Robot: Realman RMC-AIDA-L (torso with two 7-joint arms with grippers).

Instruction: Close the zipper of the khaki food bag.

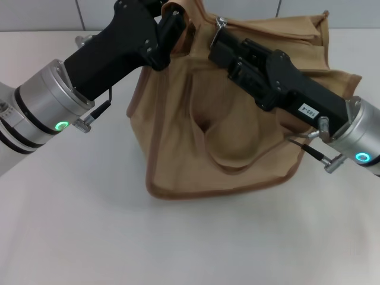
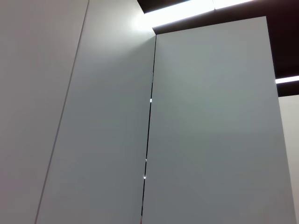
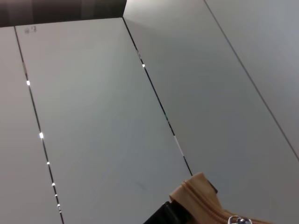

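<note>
The left pincer (image 1: 172, 24) is clenched on the far-left top corner of the khaki food bag (image 1: 231, 130), which sits mid-tabletop (image 1: 89, 225), slumped toward the right. The right pincer (image 1: 218, 37) reaches along the bag's top and is closing on the zipper's silver pull tab (image 1: 221, 24), near the left end.

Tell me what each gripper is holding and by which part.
The left gripper grips the khaki food bag at its top corner; the right gripper is at the zipper pull, but its hold cannot be confirmed.
</note>
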